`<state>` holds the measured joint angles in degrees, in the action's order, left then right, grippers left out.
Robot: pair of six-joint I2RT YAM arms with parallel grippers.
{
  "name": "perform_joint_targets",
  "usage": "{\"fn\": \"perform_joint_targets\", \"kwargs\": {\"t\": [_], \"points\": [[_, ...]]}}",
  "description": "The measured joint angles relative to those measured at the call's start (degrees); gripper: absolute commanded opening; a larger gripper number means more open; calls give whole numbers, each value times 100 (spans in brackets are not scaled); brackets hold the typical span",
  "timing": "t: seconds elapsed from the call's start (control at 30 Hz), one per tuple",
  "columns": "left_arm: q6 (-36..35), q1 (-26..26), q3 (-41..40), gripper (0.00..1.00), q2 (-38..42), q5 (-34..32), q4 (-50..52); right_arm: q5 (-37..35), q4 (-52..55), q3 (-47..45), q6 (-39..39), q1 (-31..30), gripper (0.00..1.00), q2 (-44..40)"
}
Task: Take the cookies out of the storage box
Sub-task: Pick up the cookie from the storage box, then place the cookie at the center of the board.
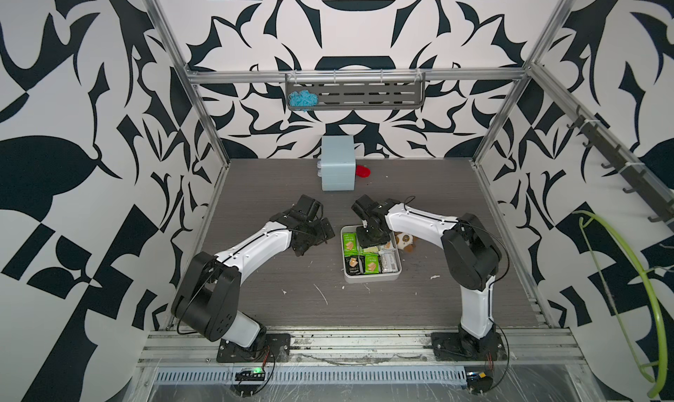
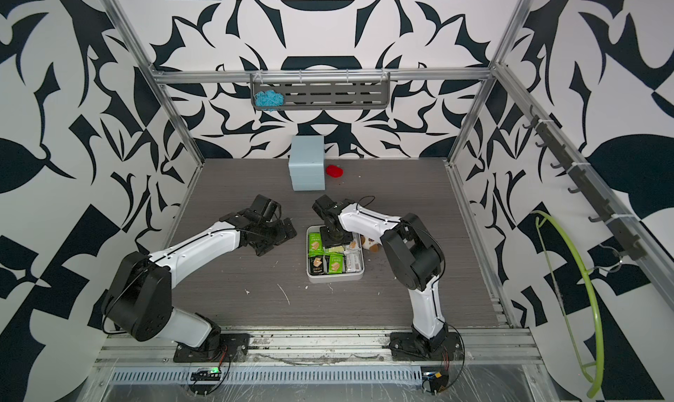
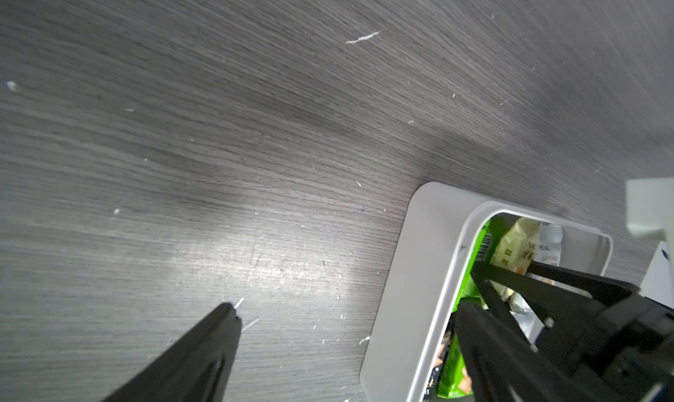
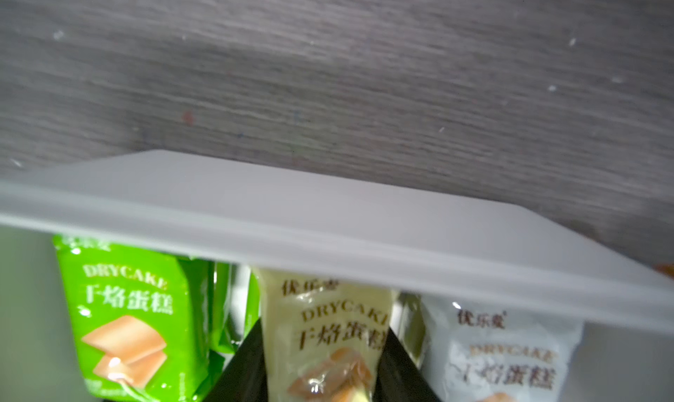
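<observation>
Hidden: in both top views the right arm (image 1: 419, 217) covers the far end of the box (image 1: 370, 278) (image 2: 333, 277), so its fingertips can't be seen from above. The plush toy (image 1: 405, 240) just right of the box is partly behind that arm.
Cut off: the right wrist view is blurred and crops the packets' lower ends. The left wrist view catches only one corner of the box.
Cookies (image 1: 372, 264): inside the box, packed close together.
Right gripper (image 4: 324, 327): down in the far end of the box, closing around a cream packet (image 4: 328, 356), with a finger at each long edge.
Neighbours: a green packet (image 4: 127, 320) and a white packet (image 4: 507, 356) flank it, against the box wall.
Left gripper (image 1: 315, 240): jaws spread wide and holding nothing, hovering over the table (image 1: 291, 309) just left of the box.
</observation>
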<state>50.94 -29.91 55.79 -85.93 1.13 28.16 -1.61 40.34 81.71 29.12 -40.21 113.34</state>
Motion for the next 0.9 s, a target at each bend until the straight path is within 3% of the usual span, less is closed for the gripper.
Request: {"fn": "perform_joint_targets", "kwargs": {"t": [0.9], "points": [[11,-138,400,99,-214,28,7,26,295,-293,42,131,37,-1244]]}}
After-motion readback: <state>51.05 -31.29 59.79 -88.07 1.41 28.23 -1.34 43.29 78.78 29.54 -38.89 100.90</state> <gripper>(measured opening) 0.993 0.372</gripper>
